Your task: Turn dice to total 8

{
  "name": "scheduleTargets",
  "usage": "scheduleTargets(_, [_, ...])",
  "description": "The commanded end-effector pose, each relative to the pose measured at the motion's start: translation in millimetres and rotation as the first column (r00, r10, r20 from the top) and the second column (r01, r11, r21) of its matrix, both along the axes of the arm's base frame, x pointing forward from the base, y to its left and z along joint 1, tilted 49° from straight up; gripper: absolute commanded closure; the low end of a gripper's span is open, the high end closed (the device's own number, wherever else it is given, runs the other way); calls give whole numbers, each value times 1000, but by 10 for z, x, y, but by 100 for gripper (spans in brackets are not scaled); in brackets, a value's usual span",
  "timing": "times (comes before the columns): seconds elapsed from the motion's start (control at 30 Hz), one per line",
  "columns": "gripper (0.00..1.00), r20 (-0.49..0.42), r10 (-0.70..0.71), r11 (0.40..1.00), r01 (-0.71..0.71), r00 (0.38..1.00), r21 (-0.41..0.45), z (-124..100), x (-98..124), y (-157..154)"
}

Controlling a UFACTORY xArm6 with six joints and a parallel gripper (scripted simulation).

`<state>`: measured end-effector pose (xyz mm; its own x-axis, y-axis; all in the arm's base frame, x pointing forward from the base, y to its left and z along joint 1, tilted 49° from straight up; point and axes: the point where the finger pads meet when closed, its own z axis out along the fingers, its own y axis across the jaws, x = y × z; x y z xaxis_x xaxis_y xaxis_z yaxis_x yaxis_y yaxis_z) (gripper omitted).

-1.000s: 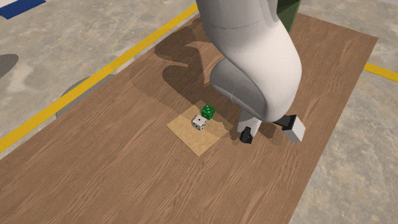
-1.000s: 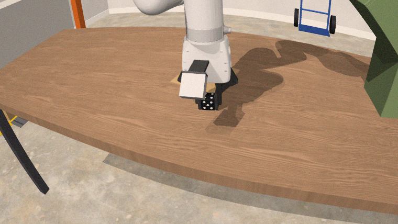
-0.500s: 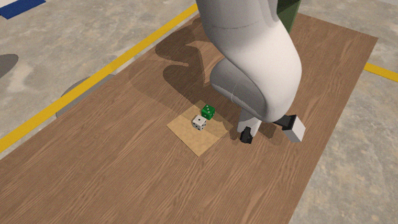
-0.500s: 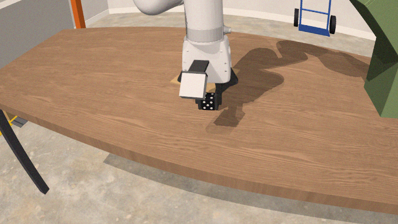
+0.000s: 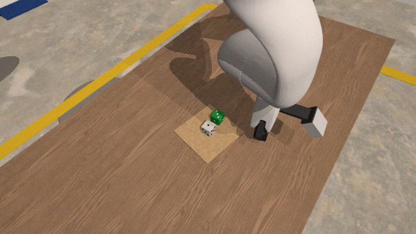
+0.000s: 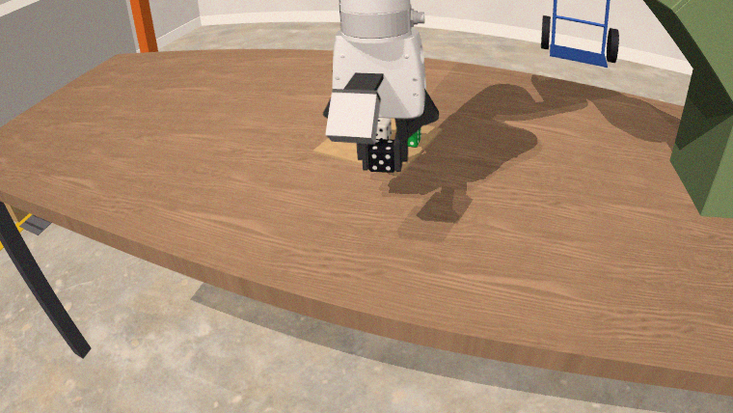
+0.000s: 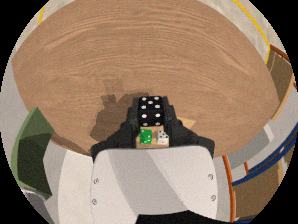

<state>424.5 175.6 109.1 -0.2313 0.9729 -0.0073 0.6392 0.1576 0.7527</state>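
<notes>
My gripper is shut on the black die. The black die has four dots on top and five on the side facing the exterior camera. It appears slightly above the table, just off the mat's corner; the top view hides it behind the finger. The tan mat lies flat. On it sit the white die, with one dot on top, and the green die, whose top seems to show three. These two are close together.
The wooden table extends around the mat. A large green object stands at one side, away from the dice. The arm's shadow falls across the table and part of the mat.
</notes>
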Motion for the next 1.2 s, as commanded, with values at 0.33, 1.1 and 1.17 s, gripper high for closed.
scheduleTargets(0.33, [73,-1,-3,1000,3,1000,-3,366,-397,-96])
scheduleTargets(1.1, [73,43,221,959,-209,974,-194,369,-348,-296])
scheduleTargets(1.17, [73,46,279,933,-260,959,-249,375,-327,-364])
